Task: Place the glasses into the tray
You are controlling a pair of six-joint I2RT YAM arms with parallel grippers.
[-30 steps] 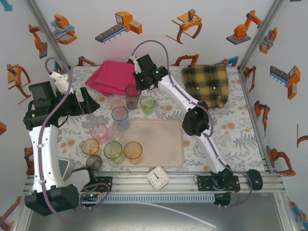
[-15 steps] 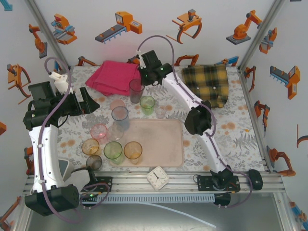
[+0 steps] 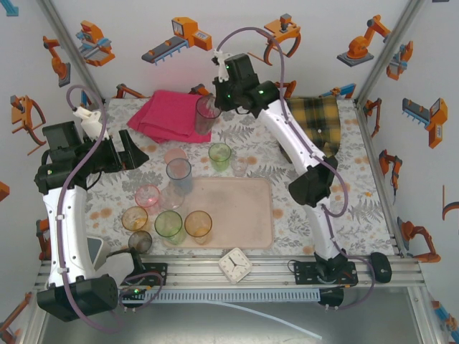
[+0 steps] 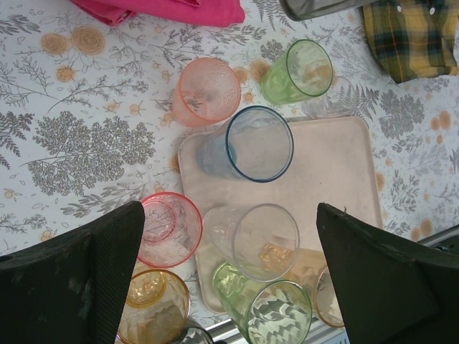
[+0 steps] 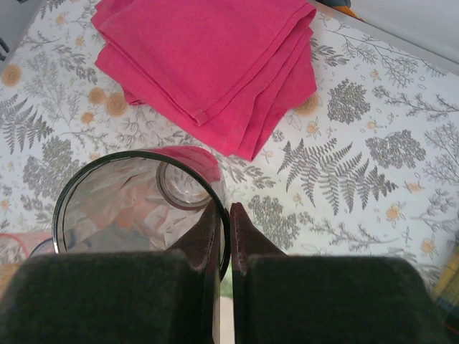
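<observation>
My right gripper is shut on the rim of a smoky grey glass and holds it in the air over the near edge of the pink cloth. The pale-pink tray lies at the table's middle. Several glasses stand around its left side: blue, green, peach, clear, pink, amber. Green and amber glasses stand at its near left corner. My left gripper hangs open above them.
A folded pink cloth lies at the back left and a yellow plaid cloth at the back right. A small white clock sits on the front rail. The tray's right half is bare.
My right gripper has lifted the smoky glass from beside the green glass, up and toward the far side, over the pink cloth. The left arm has not moved.
</observation>
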